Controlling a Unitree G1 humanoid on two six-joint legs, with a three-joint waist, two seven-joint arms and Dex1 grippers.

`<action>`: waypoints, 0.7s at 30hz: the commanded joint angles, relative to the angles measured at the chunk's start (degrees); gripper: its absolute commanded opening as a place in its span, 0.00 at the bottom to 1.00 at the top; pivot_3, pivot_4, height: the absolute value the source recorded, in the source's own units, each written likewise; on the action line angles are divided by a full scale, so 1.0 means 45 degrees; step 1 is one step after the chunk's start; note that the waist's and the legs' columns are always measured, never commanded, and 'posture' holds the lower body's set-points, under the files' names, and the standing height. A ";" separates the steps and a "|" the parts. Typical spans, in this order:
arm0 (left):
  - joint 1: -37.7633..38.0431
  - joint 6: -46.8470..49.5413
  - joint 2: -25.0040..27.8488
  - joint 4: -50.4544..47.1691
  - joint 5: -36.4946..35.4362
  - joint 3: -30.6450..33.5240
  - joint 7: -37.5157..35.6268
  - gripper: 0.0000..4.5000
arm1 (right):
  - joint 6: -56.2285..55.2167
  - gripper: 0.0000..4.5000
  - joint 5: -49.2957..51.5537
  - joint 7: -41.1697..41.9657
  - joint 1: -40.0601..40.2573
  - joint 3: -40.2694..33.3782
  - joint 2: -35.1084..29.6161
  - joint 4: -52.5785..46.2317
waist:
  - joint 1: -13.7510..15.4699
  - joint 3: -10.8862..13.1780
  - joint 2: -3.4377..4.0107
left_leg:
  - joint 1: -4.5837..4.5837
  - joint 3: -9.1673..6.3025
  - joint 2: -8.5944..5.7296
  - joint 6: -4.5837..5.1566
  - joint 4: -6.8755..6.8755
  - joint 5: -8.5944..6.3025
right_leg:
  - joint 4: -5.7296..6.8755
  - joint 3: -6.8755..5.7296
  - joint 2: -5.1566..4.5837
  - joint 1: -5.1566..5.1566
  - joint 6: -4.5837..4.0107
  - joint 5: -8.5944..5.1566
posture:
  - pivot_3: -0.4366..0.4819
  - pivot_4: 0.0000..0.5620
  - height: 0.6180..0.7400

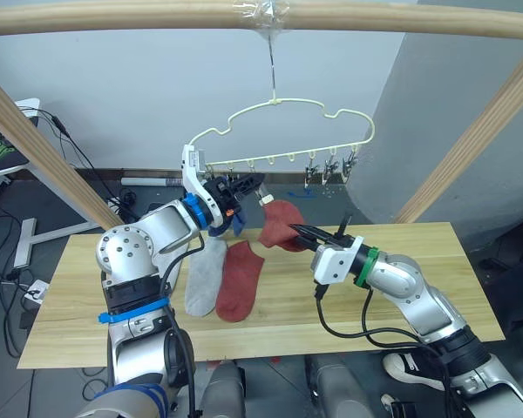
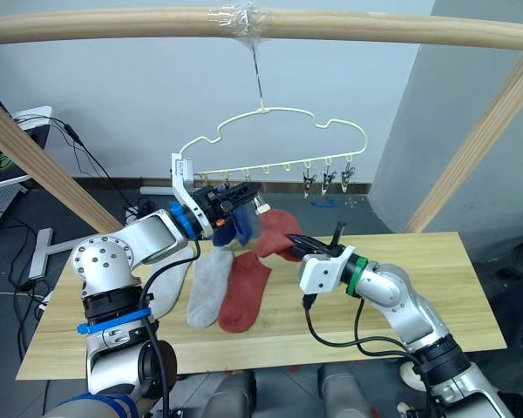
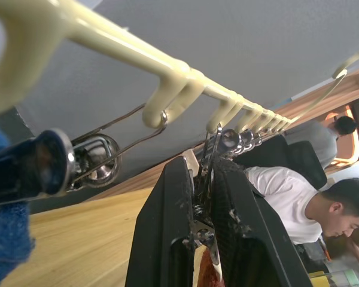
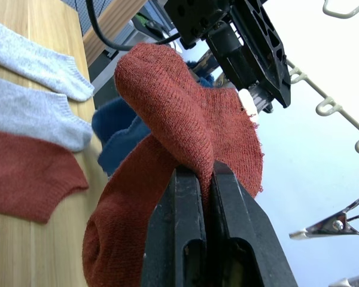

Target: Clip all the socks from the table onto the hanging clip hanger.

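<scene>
Robot lifting a rust red sock toward a clip hanger above a wooden table.

Table (image 1: 436,261) below; clip hanger (image 1: 279,131) at twelve o'clock. Right gripper (image 1: 307,233) clenches the raised red sock (image 1: 283,222); left gripper (image 1: 251,183) pinches a clip (image 3: 210,156). Feed the cuff in before letting go.

The left arm is raised and bent at the elbow, its forearm reaching forward and up, the left gripper (image 1: 249,185) with fingers (image 3: 167,239) pinched nearly together. The right arm stretches low and inward, the right gripper (image 1: 307,233) with fingers (image 4: 182,227) pressed together around red fabric.
</scene>
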 commanded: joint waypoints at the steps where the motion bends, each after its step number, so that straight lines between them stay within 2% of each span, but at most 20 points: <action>1: -0.0087 0.0171 0.0055 -0.0057 -0.0561 -0.0020 0.0130 0.04 | -0.0135 0.01 0.0139 -0.0036 -0.0250 -0.0350 0.0022 -0.0294 | 0.0001 0.0000 0.0000 | 0.0000 0.0000 0.0000 0.0000 0.0000 0.0000 | 0.0000 0.0000 0.0000 0.0000 0.0000 0.0000 | 0.46 0.43 1.00; 21: -0.0139 -0.0060 0.0355 0.0000 -0.1069 -0.0239 0.0224 0.04 | 0.0489 0.01 0.0525 0.0128 -0.0203 -0.0452 0.0464 -0.0284 | 0.0014 0.0001 -0.0001 | -0.0003 -0.0001 0.0000 0.0000 0.0000 0.0000 | -0.0001 -0.0001 0.0000 -0.0001 -0.0001 0.0000 | 0.46 0.43 1.00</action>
